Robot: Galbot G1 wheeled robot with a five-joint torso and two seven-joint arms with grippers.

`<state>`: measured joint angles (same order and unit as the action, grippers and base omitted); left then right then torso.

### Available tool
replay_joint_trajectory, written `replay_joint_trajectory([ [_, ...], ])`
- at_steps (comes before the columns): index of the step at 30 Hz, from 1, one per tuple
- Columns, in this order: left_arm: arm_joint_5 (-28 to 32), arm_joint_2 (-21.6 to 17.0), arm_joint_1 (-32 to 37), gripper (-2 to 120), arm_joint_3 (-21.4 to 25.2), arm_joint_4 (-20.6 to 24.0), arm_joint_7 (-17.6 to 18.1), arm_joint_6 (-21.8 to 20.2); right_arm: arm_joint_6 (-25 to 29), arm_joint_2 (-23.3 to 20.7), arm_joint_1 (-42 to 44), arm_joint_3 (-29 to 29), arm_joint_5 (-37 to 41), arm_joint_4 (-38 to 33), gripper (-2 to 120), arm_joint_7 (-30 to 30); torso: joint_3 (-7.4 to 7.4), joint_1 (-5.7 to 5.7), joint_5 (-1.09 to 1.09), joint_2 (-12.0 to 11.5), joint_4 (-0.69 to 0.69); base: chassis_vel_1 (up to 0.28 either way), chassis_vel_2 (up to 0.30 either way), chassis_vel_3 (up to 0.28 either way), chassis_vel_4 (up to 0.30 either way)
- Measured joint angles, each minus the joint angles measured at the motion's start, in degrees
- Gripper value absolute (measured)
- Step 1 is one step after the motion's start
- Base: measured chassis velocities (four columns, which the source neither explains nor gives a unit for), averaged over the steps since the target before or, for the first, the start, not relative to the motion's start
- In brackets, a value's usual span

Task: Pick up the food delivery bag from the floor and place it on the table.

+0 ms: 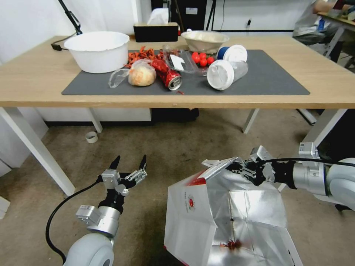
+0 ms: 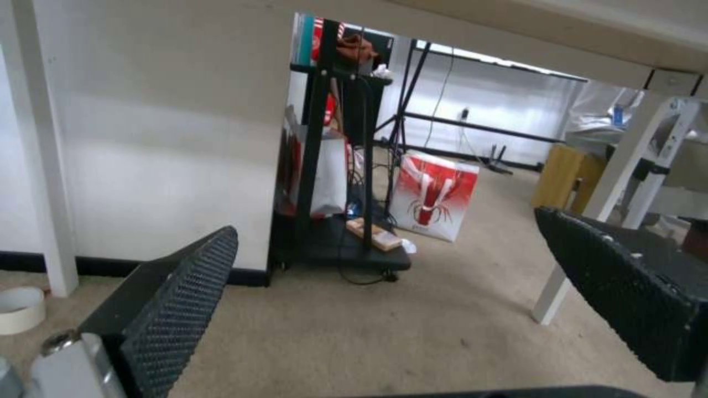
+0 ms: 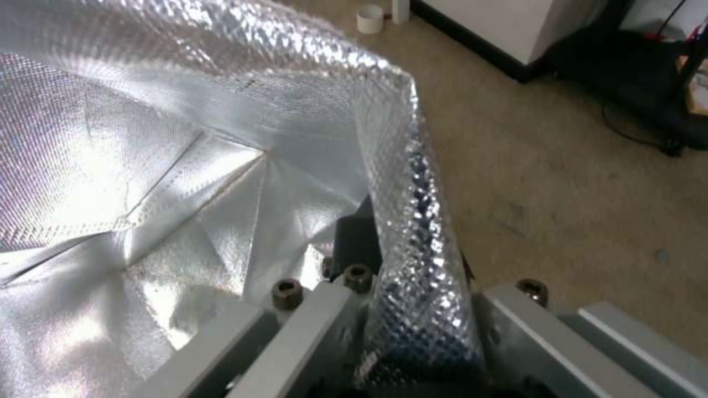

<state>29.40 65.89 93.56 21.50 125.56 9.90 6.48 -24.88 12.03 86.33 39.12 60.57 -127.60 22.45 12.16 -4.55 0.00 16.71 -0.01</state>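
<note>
While your right end effector pinches the food delivery bag's foil rim to lift it from the floor, the left end effector idles open nearby

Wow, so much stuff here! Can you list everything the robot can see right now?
food delivery bag: one, white and red, foil-lined, held off the floor
table: one, light wood
mat: one, dark grey, on table
basin: one, white
bowl: one, beige
crushed can: one, red
bread roll in clear bag: one
lidded cups: two, on their sides
tomatoes: several, red
tape roll: one, white, floor
left gripper: jaws open, empty
right gripper: jaws shut on the bag's rim
</note>
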Motion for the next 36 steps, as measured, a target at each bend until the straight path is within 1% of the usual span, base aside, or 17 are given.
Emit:
replay_joint_trajectory([
  [5, 0.18, 0.02, -0.06, 100, 0.10, 0.13, 0.07, -0.13, 0.00, -0.10, -0.09, 0.00, 0.30, -0.08, 0, -0.09, 0.61, -0.31, 0.00, 0.93, 0.00, 0.000, 0.000, 0.000, 0.000],
  [8, 0.31, 0.03, -0.03, 100, 0.27, 0.44, 0.15, -0.19, 0.01, -0.32, 0.08, 0.00, 0.31, -0.07, 0, -0.15, 1.22, -0.65, 0.00, 1.87, 0.01, 0.000, 0.000, 0.000, 0.000],
  [10, 0.31, 0.03, -0.03, 100, 0.28, 0.44, 0.15, -0.19, 0.01, -0.32, 0.08, 0.00, 0.31, -0.07, 0, -0.15, 1.24, -0.65, 0.00, 1.89, 0.01, 0.000, 0.000, 0.000, 0.000],
  [12, 0.36, -0.18, 0.07, 100, 0.43, 0.44, 0.13, -0.19, 0.07, -0.35, 0.06, 0.01, 0.37, -0.07, 0, -0.15, 1.87, -0.94, 0.00, 2.82, 0.00, 0.000, 0.000, 0.000, 0.000],
  [17, 0.46, -0.23, 0.12, 100, 0.52, 0.48, 0.14, -0.28, 0.10, -0.26, 0.18, 0.01, 0.36, -0.03, 0, -0.04, 2.56, -1.22, 0.00, 3.79, 0.00, 0.000, 0.000, 0.000, 0.000],
  [21, 0.47, -0.05, 0.18, 100, 0.53, 0.49, 0.15, -0.41, 0.22, -0.25, 0.24, 0.01, 0.26, 0.21, 0, 0.27, 3.48, -1.57, 0.00, 5.05, 0.00, 0.000, 0.000, 0.000, 0.000],
  [23, 0.47, -0.01, 0.19, 100, 0.53, 0.49, 0.14, -0.42, 0.22, -0.27, 0.21, 0.01, 0.26, 0.27, 0, 0.32, 3.58, -1.64, 0.00, 5.22, 0.01, 0.000, 0.000, 0.000, 0.000],
  [29, 0.32, 0.04, 0.39, 100, 0.54, 0.75, 0.13, -0.45, 0.28, -0.36, 0.09, 0.01, 0.26, 0.29, 0, 0.40, 4.65, -2.20, 0.00, 6.87, 0.00, 0.000, 0.000, 0.000, 0.000],
  [31, 0.31, 0.03, 0.37, 100, 0.54, 0.75, 0.13, -0.46, 0.28, -0.36, 0.09, 0.00, 0.26, 0.24, 0, 0.40, 4.75, -2.26, 0.00, 7.03, 0.00, 0.000, 0.000, 0.000, 0.000],
  [33, 0.31, -0.04, 0.30, 100, 0.54, 0.75, 0.14, -0.50, 0.28, -0.25, 0.23, 0.00, 0.26, 0.10, 0, 0.39, 5.30, -2.51, 0.00, 7.80, 0.00, 0.000, 0.000, 0.000, 0.000],
  [36, 0.32, -0.12, 0.27, 100, 0.54, 0.75, 0.17, -0.53, 0.28, -0.20, 0.34, 0.01, 0.26, 0.02, 0, 0.39, 5.68, -2.71, 0.00, 8.40, 0.00, 0.000, 0.000, 0.000, 0.000],
])
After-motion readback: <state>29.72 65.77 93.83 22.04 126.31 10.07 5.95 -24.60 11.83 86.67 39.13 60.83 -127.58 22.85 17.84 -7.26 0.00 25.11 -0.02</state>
